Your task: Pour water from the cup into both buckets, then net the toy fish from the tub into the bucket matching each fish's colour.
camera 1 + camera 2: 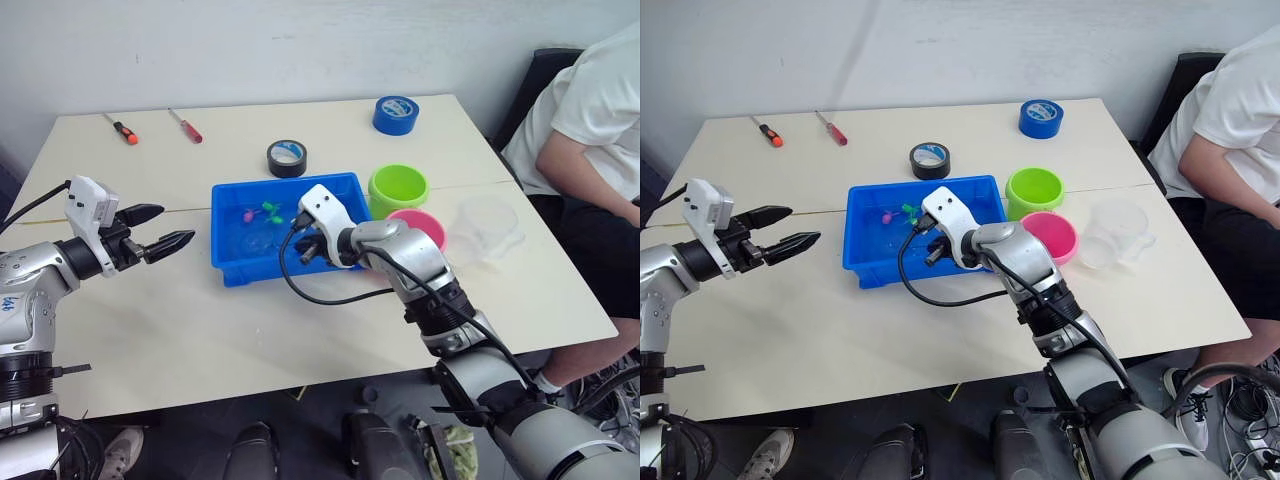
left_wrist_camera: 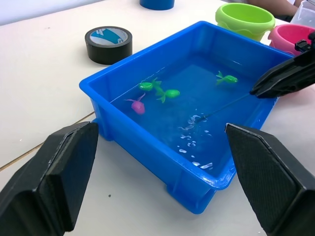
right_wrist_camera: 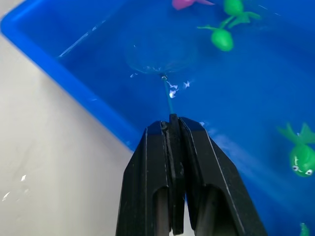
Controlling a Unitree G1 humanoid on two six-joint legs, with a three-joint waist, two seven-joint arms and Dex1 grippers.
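Note:
The blue tub sits mid-table with water in it. A pink toy fish and green toy fish float at its far side, and another green one drifts apart from them. My right gripper is shut on the thin handle of a small net, whose ring dips into the water short of the fish. My left gripper hangs open, left of the tub and facing it. The green bucket and pink bucket stand right of the tub. The clear cup stands right of them.
A black tape roll lies just behind the tub and a blue tape roll sits at the back right. Two screwdrivers lie at the back left. A person sits at the table's right end.

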